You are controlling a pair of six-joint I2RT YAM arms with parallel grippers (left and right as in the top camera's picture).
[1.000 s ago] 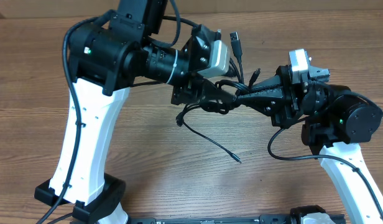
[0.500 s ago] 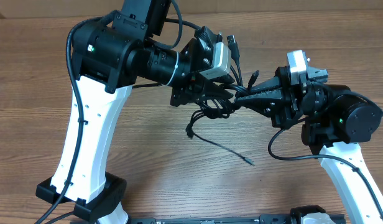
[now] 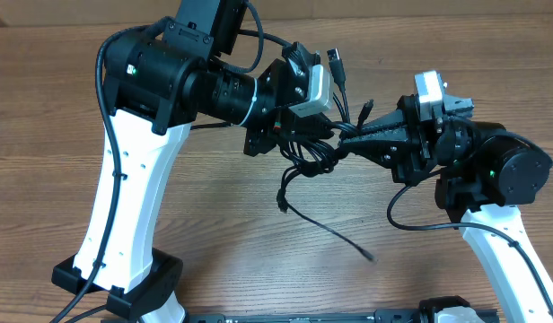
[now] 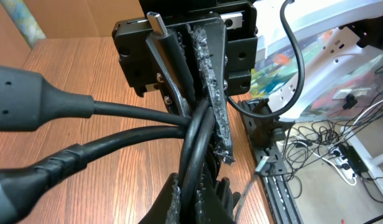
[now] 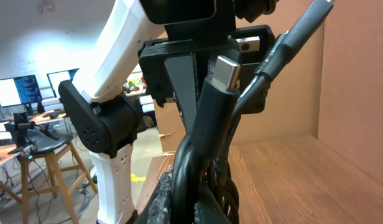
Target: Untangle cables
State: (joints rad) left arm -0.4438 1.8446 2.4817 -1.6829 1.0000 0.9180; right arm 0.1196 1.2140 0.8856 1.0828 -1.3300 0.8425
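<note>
**Both grippers clamped on the cable knot above the table**

I took the knot (image 3: 310,154) of the cables (image 3: 323,222) as my reference, since everything gathered there. It hung in the air over the wooden table (image 3: 43,117), between the two arms.

The left gripper (image 3: 299,144) came in from the knot's left side and was closed on it. In my left wrist view, thick black cords ran straight down between its textured pads (image 4: 174,200) at the bottom edge. The right gripper (image 3: 341,144) reached in from the knot's right side and was also closed on the cords. The two sets of fingertips sat just beside each other, with the knot between them. In the right wrist view, cords rose from between that gripper's pads, though I could not tell how many were pinched.

Above the knot, a USB plug (image 3: 337,59) with a silver end stood nearly upright beside the left wrist camera. A smaller plug (image 3: 368,106) poked up just right of it. Below the knot, one short strand (image 3: 282,193) hung down and ran on into a longer one. That strand (image 3: 335,233) trailed away down and to the right, its tip in the air well above the table.
</note>
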